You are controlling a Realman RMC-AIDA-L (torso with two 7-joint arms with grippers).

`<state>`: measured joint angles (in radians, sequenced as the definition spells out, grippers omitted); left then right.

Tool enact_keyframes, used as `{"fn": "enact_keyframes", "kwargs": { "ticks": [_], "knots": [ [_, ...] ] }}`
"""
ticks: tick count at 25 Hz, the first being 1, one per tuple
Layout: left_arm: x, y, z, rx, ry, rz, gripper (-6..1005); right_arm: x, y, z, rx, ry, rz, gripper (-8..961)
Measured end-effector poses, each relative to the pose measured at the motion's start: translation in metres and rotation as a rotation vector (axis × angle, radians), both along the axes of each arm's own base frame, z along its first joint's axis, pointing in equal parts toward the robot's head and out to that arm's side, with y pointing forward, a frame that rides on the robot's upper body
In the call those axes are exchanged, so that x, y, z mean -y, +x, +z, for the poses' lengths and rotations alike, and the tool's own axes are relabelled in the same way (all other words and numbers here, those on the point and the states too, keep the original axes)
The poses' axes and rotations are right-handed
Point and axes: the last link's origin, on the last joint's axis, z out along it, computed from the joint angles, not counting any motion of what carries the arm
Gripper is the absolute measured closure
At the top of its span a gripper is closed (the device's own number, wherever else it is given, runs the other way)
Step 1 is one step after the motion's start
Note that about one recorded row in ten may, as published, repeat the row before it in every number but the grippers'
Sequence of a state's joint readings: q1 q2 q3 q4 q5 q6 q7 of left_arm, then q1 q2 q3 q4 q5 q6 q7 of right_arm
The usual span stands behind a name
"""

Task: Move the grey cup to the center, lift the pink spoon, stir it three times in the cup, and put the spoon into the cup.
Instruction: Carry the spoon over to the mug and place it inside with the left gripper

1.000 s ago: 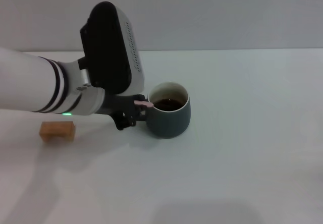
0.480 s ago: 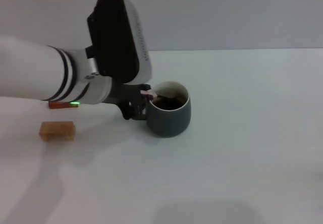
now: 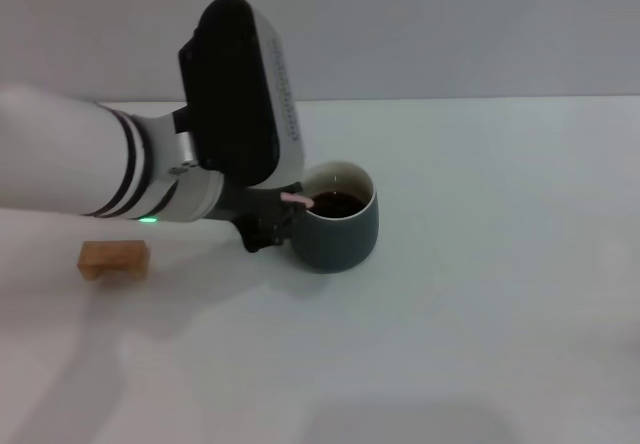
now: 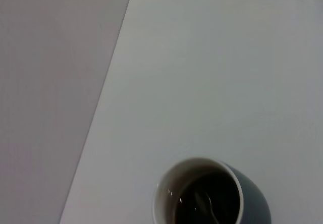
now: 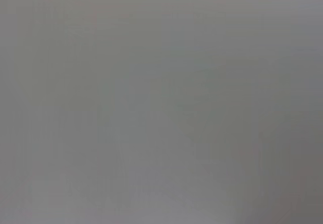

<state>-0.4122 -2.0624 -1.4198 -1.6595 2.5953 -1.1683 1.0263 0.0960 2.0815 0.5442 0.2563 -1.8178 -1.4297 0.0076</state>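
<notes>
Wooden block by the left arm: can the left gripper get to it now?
Probably not yet: the left gripper is at the cup holding the spoon; the block itself lies unobstructed.

Bare lab-like white table [image 3: 480, 314], grey wall [image 3: 450, 24]

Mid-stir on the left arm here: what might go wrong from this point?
The left gripper sits tight against the grey cup wall, so a wide stir may shove or tip it. The cup holds dark liquid, which might slop over the rim. The pink spoon is held by its very end, so it may slip.
</notes>
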Motion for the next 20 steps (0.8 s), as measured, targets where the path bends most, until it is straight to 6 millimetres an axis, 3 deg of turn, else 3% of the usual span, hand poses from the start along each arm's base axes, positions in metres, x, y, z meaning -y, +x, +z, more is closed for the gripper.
{"fn": "enact_keyframes", "kwargs": {
  "ticks": [11,20],
  "knots": [
    [-0.001,-0.014,0.012,0.007,0.035,0.042,860,-0.003,-0.002,-0.001,-0.002,-0.002,0.010,954],
    [-0.011,0.000,0.007,0.004,0.026,0.004,861,-0.002,-0.001,0.000,0.000,-0.002,0.006,954]
  ]
}}
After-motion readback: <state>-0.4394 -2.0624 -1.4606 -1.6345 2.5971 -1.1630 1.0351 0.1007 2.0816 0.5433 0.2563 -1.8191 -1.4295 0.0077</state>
